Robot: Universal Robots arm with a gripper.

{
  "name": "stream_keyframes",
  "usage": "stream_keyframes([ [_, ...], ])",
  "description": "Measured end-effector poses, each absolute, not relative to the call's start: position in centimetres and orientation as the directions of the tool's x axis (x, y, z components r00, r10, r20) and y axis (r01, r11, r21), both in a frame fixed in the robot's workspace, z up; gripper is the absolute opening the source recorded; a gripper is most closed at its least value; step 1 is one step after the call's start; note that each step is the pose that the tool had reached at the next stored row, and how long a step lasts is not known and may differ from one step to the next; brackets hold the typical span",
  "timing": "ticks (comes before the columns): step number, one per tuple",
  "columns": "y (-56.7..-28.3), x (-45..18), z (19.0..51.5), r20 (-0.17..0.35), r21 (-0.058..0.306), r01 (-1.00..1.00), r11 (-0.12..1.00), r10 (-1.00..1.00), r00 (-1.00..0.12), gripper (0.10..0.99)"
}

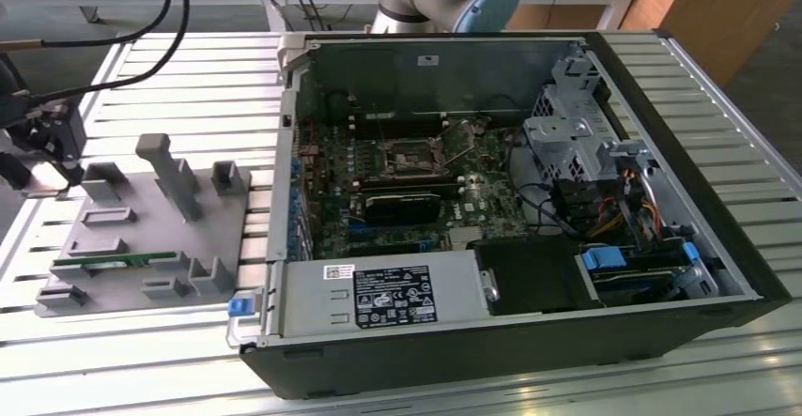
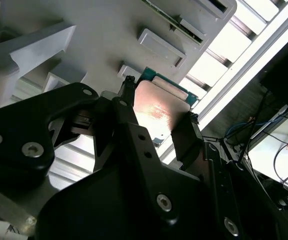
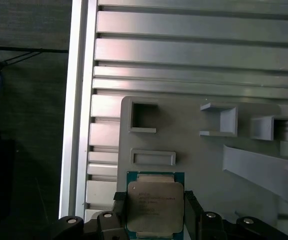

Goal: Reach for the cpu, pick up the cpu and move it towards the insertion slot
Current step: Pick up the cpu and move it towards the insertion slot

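The gripper [image 1: 53,164] hangs over the far corner of a grey tray [image 1: 126,242] on the slatted table [image 1: 150,360], at the exterior view's left. In both wrist views its 2 black fingers [image 3: 118,206] stand wide apart, 1 against each opposite edge of the cpu [image 3: 155,207], so the gripper [image 3: 154,197] is closed on the chip. The cpu [image 2: 159,112] sits flat between the fingers [image 2: 184,140], its silver top facing the first wrist camera and its green rim showing around it. It has lifted off the tray. Just beyond the fingertips lie a shallow rectangular pocket [image 3: 153,157] and a square pocket [image 3: 144,117] in the tray.

The slot [image 1: 411,160] is well apart from the gripper, inside the open case [image 1: 501,341] toward the exterior view's right, on the motherboard. A memory stick [image 1: 113,261] lies on the tray's near side, apart from the gripper.
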State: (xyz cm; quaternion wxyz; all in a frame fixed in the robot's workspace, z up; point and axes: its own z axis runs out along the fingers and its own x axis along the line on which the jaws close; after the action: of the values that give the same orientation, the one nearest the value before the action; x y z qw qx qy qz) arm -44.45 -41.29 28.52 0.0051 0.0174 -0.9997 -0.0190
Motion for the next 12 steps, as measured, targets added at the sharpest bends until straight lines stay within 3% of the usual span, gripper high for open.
stream_keyframes([
  [12, -41.2, -44.5, 30.1, 0.009, 0.038, -0.035, 0.999, -0.035, -0.999, 0.541],
])
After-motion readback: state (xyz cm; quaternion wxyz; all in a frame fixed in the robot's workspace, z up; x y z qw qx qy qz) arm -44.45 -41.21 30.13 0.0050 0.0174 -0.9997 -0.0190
